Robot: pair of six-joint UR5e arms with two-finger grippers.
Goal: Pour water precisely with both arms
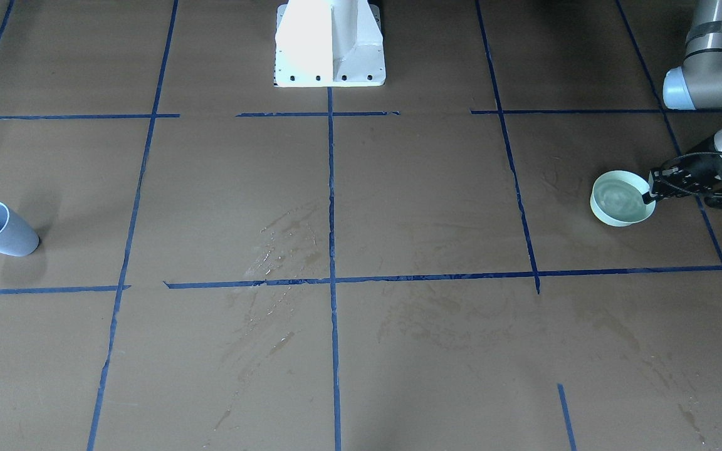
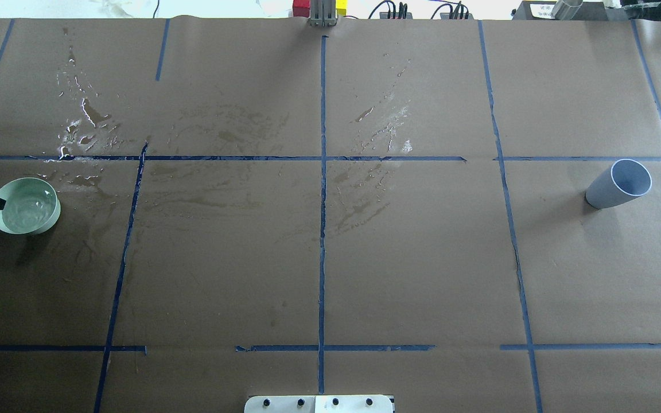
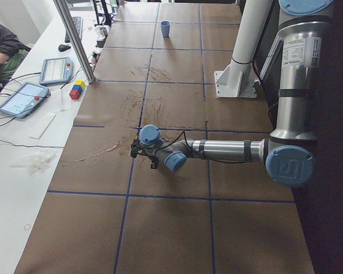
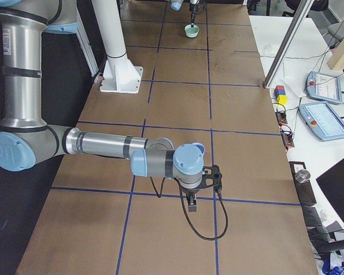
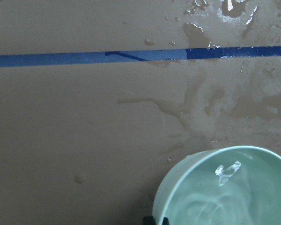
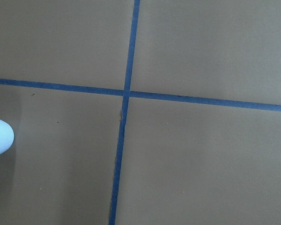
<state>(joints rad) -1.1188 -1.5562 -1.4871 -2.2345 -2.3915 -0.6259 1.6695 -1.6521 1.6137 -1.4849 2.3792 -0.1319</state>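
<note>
Left gripper (image 1: 648, 196) pinches bowl (image 1: 600, 213) rim, starting to let it go.
Water (image 1: 618, 197) sits inside (cup (image 1: 5, 233) stands far from bowl, to catch it).

A table (image 2: 422, 258) covered in brown paper and gridded with blue tape (image 2: 322, 229) fills the space. Wet streaks (image 2: 86, 115) glint on the table's far part. Along the table's far edge runs a white desk (image 3: 23, 148) carrying two tablets (image 3: 22, 98), coloured blocks (image 3: 77, 90) and a keyboard (image 3: 77, 25). A metal post (image 3: 74, 40) rises at the table's edge. The light is even.
</note>
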